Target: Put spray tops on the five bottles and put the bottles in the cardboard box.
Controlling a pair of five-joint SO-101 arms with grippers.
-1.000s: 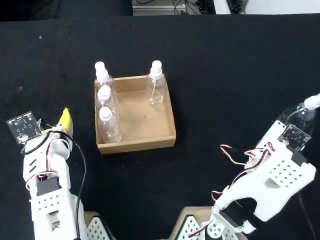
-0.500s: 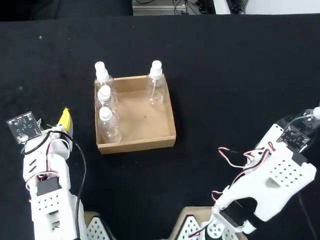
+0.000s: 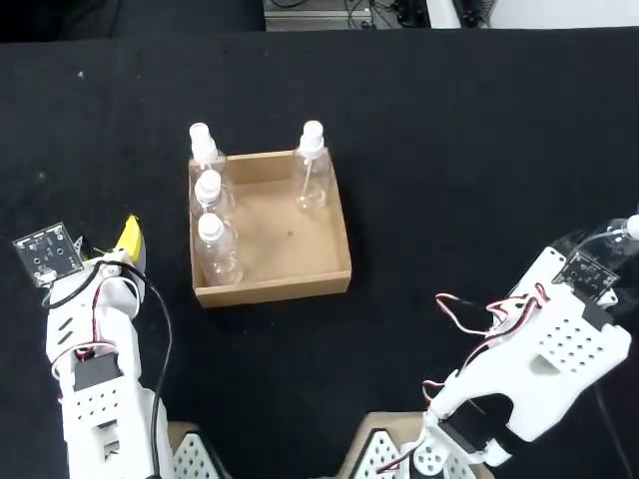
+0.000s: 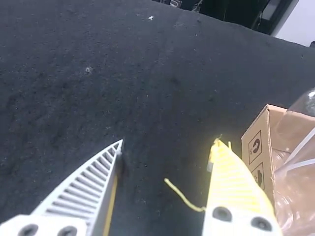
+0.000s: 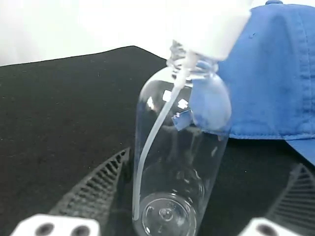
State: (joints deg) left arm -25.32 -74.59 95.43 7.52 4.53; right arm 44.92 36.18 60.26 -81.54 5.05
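Note:
The cardboard box [image 3: 324,277] sits left of the table's middle. Three capped clear bottles [image 3: 212,244] line its left wall, and another capped bottle [image 3: 312,170] stands at its back right corner. At the table's right edge, a fifth clear bottle [image 3: 597,238] with a white spray top [image 3: 632,226] leans between the fingers of my right gripper [image 5: 211,158]. That gripper is open: one finger [image 5: 96,189] lies against the bottle [image 5: 179,162] and a gap shows at the other. My left gripper [image 4: 167,143] is open and empty, low over the cloth left of the box [image 4: 258,147].
Black cloth covers the table [image 3: 449,130]. A blue cap [image 5: 275,73] sits just behind the right-hand bottle. The right arm [image 3: 544,349] and left arm [image 3: 95,379] stand along the front edge. Cables and equipment [image 3: 319,12] lie beyond the back edge.
The bottle at my right gripper has tipped, its spray top swinging lower and toward the right edge. The right arm shifted only slightly. The left arm and the boxed bottles stayed put.

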